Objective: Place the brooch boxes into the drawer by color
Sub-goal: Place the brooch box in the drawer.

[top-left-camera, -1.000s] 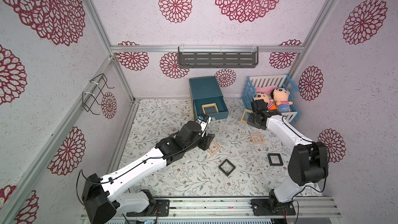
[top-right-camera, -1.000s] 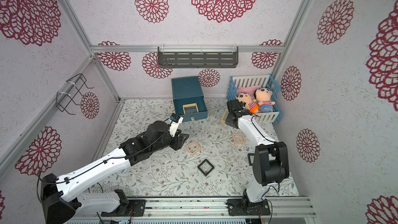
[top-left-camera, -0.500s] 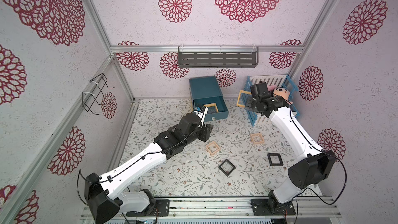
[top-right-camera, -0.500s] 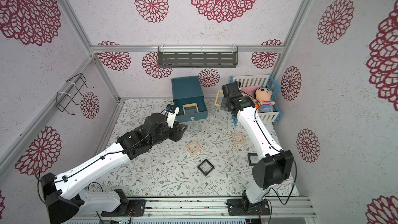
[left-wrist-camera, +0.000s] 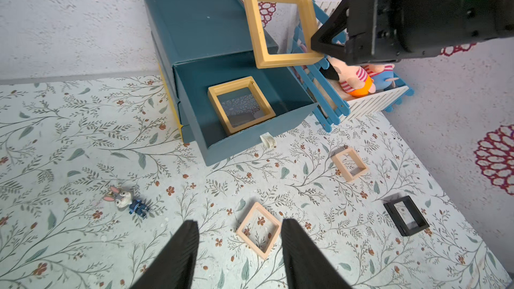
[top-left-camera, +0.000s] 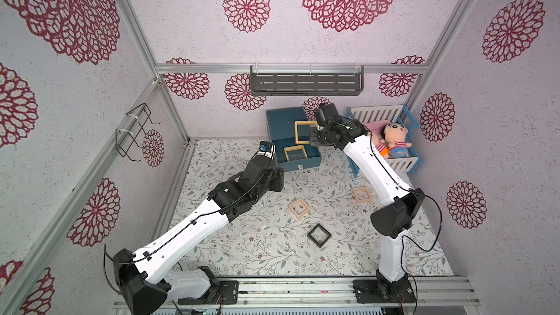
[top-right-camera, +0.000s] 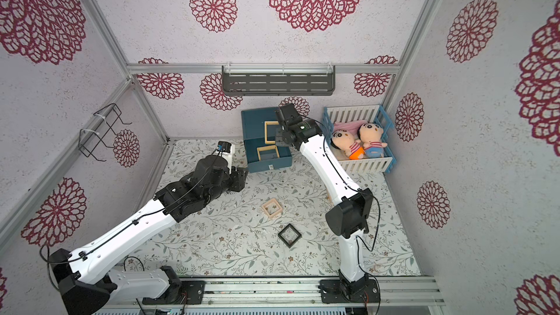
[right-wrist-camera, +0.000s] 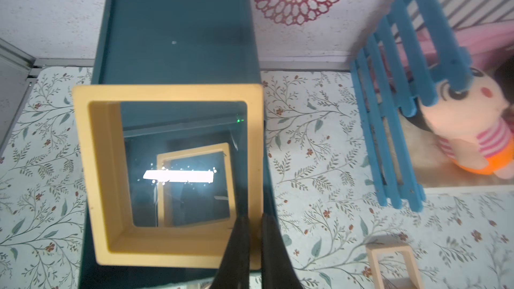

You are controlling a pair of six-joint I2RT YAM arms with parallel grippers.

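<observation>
Placing the second yellow: my right tool (right-wrist-camera: 254, 218) pinches one side of a yellow brooch box (right-wrist-camera: 91, 168) above the open drawer (left-wrist-camera: 250, 145) holding its twin (left-wrist-camera: 219, 104); my left tool (left-wrist-camera: 240, 222) hangs spread and empty before the drawer; next I lower and release.

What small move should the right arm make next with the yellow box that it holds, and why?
Probably lower it a little toward the open drawer. The right gripper is shut on the held yellow box, which hangs above that drawer, and the other yellow box already lies inside with free floor beside it.
</observation>
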